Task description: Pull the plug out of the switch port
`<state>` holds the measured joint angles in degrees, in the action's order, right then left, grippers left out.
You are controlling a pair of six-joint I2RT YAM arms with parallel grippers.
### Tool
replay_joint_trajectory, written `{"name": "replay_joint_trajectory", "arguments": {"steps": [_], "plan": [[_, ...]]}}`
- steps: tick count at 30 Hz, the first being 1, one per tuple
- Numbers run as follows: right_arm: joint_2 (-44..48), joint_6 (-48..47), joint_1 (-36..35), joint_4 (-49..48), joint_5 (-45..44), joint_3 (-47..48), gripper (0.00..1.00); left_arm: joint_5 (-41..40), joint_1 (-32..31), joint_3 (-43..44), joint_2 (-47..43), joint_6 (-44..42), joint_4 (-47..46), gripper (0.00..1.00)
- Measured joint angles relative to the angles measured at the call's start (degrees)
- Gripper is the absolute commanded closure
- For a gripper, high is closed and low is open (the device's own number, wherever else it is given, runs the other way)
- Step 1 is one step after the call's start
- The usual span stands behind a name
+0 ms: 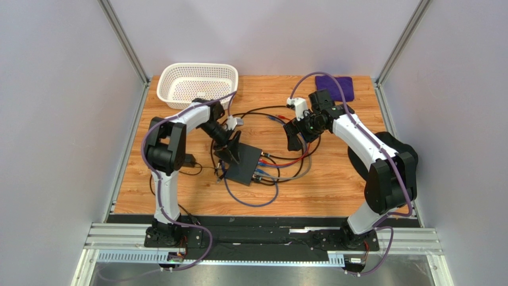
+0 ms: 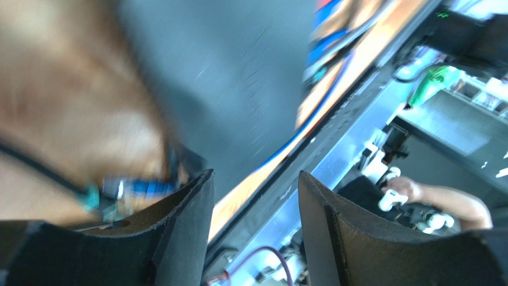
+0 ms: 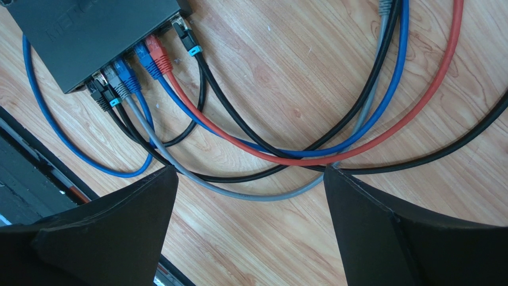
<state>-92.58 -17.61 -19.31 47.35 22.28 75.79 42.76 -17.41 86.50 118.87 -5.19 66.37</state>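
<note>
The switch (image 1: 245, 164), a flat black box, lies mid-table with several plugs in its right-hand edge. In the right wrist view the switch (image 3: 89, 30) is at top left, with a red plug (image 3: 157, 56), blue plugs (image 3: 143, 55), a grey plug (image 3: 114, 80) and black plugs (image 3: 186, 37) in its ports. My left gripper (image 1: 230, 152) is open at the switch's left end; its blurred wrist view shows the switch top (image 2: 238, 89) beyond the open gripper (image 2: 253, 185), nothing between the fingers. My right gripper (image 1: 294, 134) hangs open over the cable loops (image 3: 250, 176), empty.
Red, blue, grey and black cables (image 1: 285, 165) loop on the wooden table right of the switch. A white basket (image 1: 197, 83) stands at the back left. A purple cloth (image 1: 335, 87) lies at the back right. A blurred blue plug (image 2: 134, 187) lies left of my left fingers.
</note>
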Motion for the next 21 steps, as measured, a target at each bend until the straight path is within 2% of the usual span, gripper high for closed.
{"name": "replay_joint_trajectory", "arguments": {"steps": [3, 6, 9, 10, 13, 14, 16, 20, 21], "plan": [[0.0, -0.3, 0.0, 0.0, -0.3, 0.0, 0.03, 4.6, -0.5, 7.1, 3.2, -2.8, 2.1, 0.35], [0.0, -0.9, 0.0, 0.0, -0.3, 0.0, 0.05, 7.5, 0.4, 8.8, 2.9, -4.8, 4.4, 0.32], [0.0, -1.4, -0.7, -0.2, -0.8, 0.0, 0.18, 7.5, 3.2, 7.5, 1.4, -4.5, 3.7, 0.27], [0.0, -1.6, -1.0, -0.3, -0.8, 0.1, 0.27, 6.6, 5.0, 6.3, 0.2, -3.9, 2.5, 0.26], [-0.7, -2.2, -3.5, -0.6, -0.5, 1.7, 0.42, 3.0, 9.4, 3.0, -3.9, -2.6, -1.5, 0.24], [-1.4, -2.4, -4.5, -0.7, 0.0, 2.8, 0.44, 1.3, 11.0, 2.2, -5.3, -2.4, -2.9, 0.24], [-3.7, -2.7, -6.7, -1.3, 1.5, 5.5, 0.50, -1.1, 12.3, 1.9, -6.7, -2.6, -4.1, 0.16], [-10.7, -2.5, -10.1, -2.3, 5.1, 11.3, 0.59, -1.3, 11.9, 1.7, -6.8, -2.8, -4.2, 0.20], [-12.2, -2.4, -10.6, -2.7, 5.7, 12.3, 0.61, -0.8, 11.8, 1.3, -6.8, -2.5, -4.4, 0.23]]}}
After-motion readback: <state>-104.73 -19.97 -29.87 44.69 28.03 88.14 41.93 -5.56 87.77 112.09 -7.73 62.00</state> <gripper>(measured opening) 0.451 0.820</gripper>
